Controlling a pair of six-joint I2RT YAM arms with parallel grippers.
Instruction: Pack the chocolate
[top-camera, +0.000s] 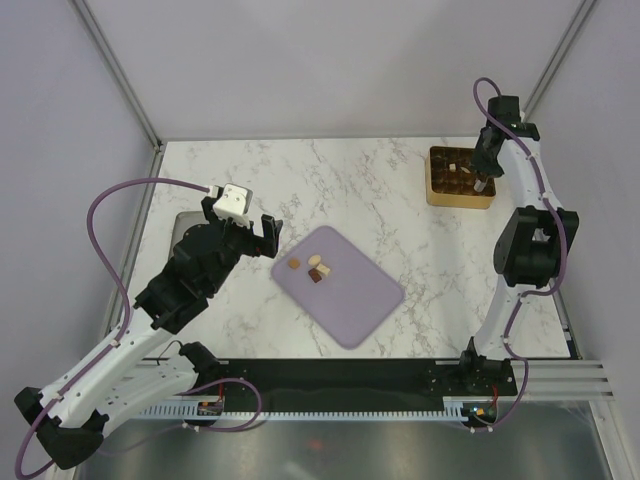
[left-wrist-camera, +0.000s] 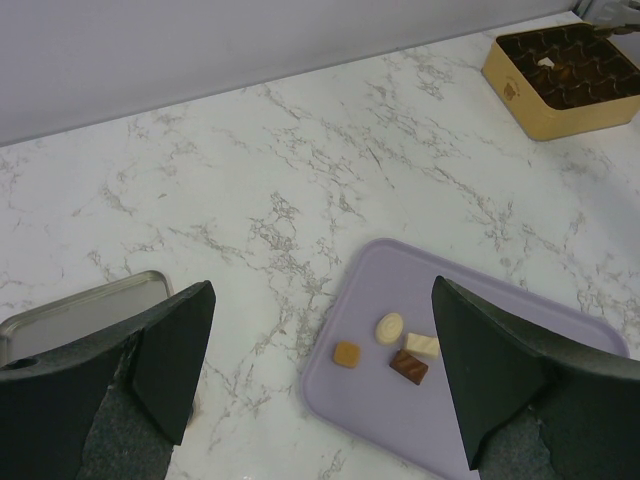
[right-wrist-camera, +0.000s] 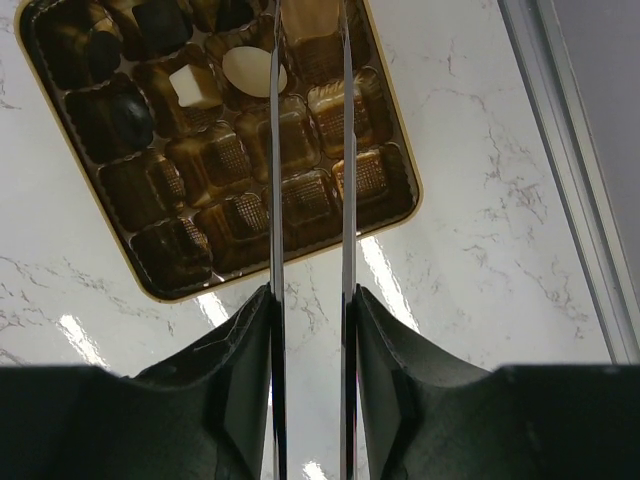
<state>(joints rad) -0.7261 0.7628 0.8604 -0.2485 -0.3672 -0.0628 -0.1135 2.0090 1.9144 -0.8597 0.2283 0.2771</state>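
**White marble tabletop (top-camera: 400, 215): where everything sits**

Pale grey walls (top-camera: 330, 60) all round it. A flat lilac rounded-corner mat (top-camera: 345, 295) lies mid-tabletop with four chocolate pieces (left-wrist-camera: 390, 328) bunched by its far-left edge. One is a caramel square (left-wrist-camera: 347, 353), one a white bar (left-wrist-camera: 422, 345), one a dark brown one (left-wrist-camera: 408, 368).

The left fingers (left-wrist-camera: 170, 350) hover just left of the mat, spread wide, gripping nothing.

A gold square tray with grid compartments (top-camera: 450, 200) sits near the far right corner, and several slots hold dark and white pieces (right-wrist-camera: 195, 85).

The right fingers (right-wrist-camera: 275, 200) are over it with a narrow gap between them. Something brown (right-wrist-camera: 310, 15) shows in that gap at the frame edge. Can't tell if it's a gripped piece or just the tray.
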